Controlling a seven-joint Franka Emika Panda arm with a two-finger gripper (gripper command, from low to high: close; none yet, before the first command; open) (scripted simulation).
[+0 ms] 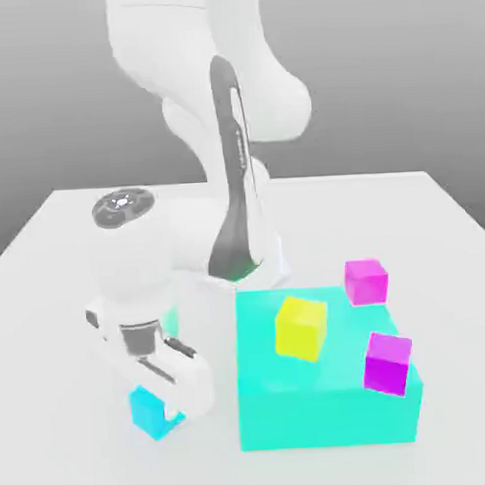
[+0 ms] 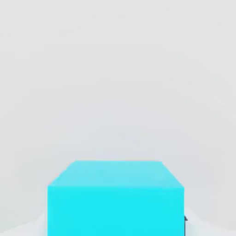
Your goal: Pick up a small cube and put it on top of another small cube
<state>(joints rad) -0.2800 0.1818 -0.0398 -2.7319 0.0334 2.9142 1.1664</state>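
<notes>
So the hand (image 1: 166, 396) sits low, clamped around the small cyan cube (image 1: 150, 410) on the worktop (image 1: 67, 256), presumably for lifting.

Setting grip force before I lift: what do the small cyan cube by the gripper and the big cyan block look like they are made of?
Small cyan cube: flat, uniform colour, sharp edges, no gloss or texture; looks like rigid matte plastic, though a render leaves that open. Big cyan block: same flat matte finish, faces differing only by shading; likely equally hard. Neither shows dents or sagging.
</notes>
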